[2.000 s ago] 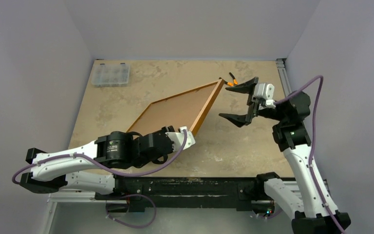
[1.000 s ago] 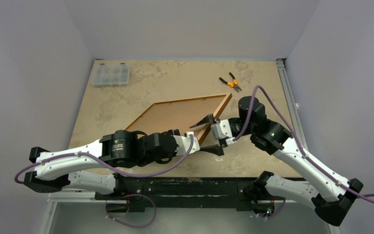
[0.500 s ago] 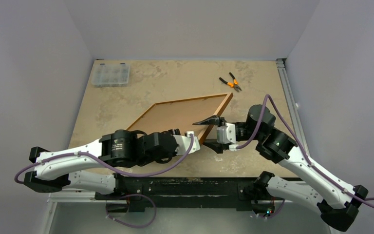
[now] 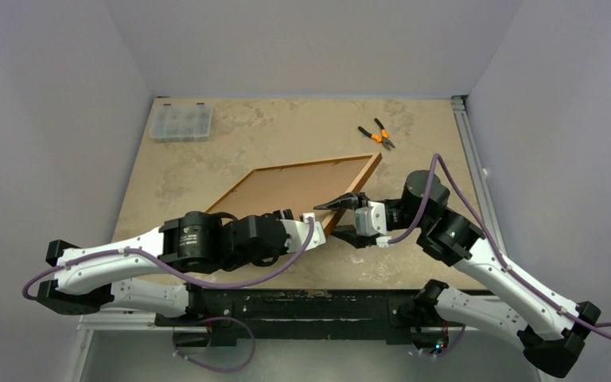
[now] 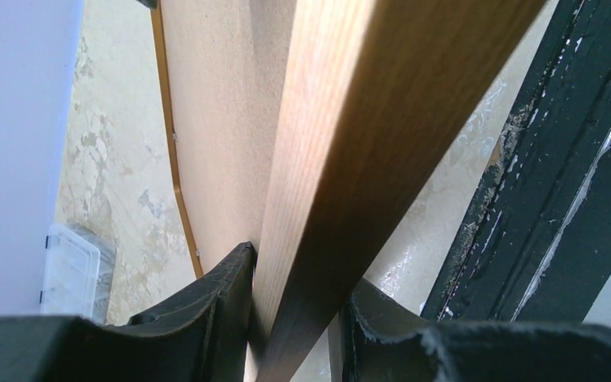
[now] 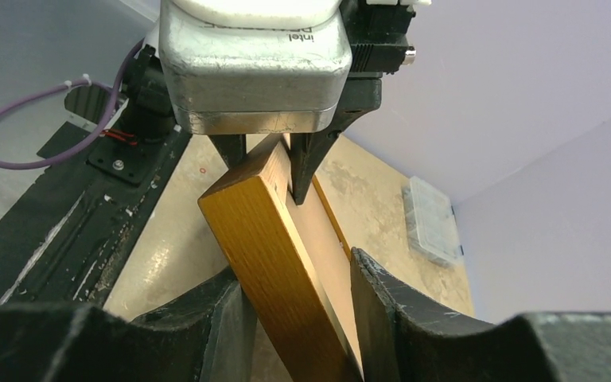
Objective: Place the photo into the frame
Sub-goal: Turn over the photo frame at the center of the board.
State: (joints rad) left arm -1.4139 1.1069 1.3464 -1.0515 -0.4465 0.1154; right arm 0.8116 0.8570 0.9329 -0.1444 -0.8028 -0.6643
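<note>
The frame [image 4: 294, 187], light orange-brown wood, is held tilted above the table with its brown hardboard back facing up. My left gripper [image 4: 310, 223] is shut on its near corner; in the left wrist view the moulding [image 5: 350, 159] sits clamped between the black fingers [image 5: 215, 302]. My right gripper [image 4: 332, 220] is shut on the frame's right edge just beside the left gripper. In the right wrist view the moulding [image 6: 270, 231] is held between both fingers. The photo is out of view.
A clear plastic organiser box [image 4: 180, 122] sits at the far left corner. Orange-handled pliers [image 4: 378, 135] lie at the far right. A black rail [image 4: 310, 302] runs along the near table edge. Walls close in on three sides.
My right arm has swung down from the far right and closed its jaws on the frame's right edge near the left gripper. The frame has tipped flatter. Little has moved in the last half second.
</note>
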